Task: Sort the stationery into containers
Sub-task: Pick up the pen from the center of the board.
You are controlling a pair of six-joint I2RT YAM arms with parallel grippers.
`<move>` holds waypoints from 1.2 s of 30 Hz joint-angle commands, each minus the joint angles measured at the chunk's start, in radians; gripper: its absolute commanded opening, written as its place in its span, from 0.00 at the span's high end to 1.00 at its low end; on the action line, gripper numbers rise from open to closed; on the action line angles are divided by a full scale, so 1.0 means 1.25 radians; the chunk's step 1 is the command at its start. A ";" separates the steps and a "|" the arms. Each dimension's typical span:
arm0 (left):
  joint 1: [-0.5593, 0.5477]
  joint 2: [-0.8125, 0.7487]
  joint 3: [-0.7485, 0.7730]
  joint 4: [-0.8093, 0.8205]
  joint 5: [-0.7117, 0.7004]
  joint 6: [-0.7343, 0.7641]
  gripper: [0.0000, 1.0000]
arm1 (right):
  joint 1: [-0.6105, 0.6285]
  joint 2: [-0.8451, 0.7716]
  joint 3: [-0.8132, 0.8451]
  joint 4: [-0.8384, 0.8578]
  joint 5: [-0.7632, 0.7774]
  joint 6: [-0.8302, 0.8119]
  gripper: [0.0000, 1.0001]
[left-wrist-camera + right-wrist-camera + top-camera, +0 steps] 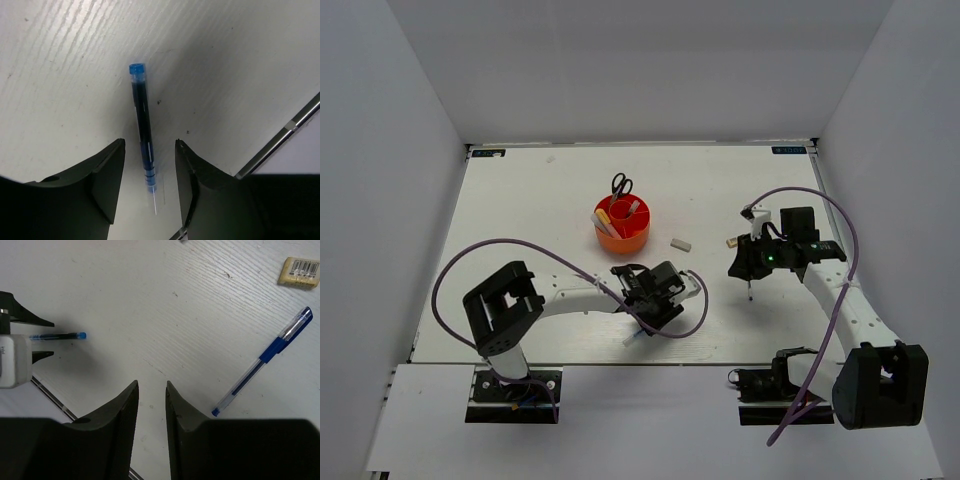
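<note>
A thin dark-blue pen (144, 130) with a blue end cap lies on the white table. My left gripper (150, 142) is open, with one jaw on each side of the pen's lower half, neither touching it. In the top view the left gripper (663, 290) is low near the table's front edge. My right gripper (151, 383) is narrowly open and empty above bare table; in the top view the right gripper (750, 265) is at the right. A clear blue pen (264, 360) lies to its right. The orange organiser (621, 226) holds black-handled scissors (621, 186) and markers.
A grey-white eraser (681, 243) lies right of the organiser. A tiny tan cube sits near the right gripper and shows with a barcode in the right wrist view (300, 272). The table's front edge strip (280, 137) runs close to the left gripper.
</note>
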 commanded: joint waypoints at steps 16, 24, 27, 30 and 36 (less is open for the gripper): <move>-0.041 0.064 0.002 0.021 -0.175 -0.019 0.89 | -0.025 -0.005 0.034 -0.019 -0.058 -0.004 0.68; 0.005 -0.129 0.031 0.027 -0.182 0.003 1.00 | -0.030 -0.006 0.033 -0.016 -0.061 -0.002 0.35; 0.091 -0.272 0.000 0.118 -0.142 0.002 1.00 | -0.030 -0.006 0.031 -0.020 -0.074 -0.010 0.51; 0.191 -0.385 -0.065 0.298 -0.090 -0.022 1.00 | -0.029 -0.006 0.031 -0.018 -0.081 -0.011 0.98; 0.412 -0.421 -0.178 0.642 -0.028 -0.120 1.00 | -0.029 -0.005 0.025 -0.012 -0.095 -0.010 1.00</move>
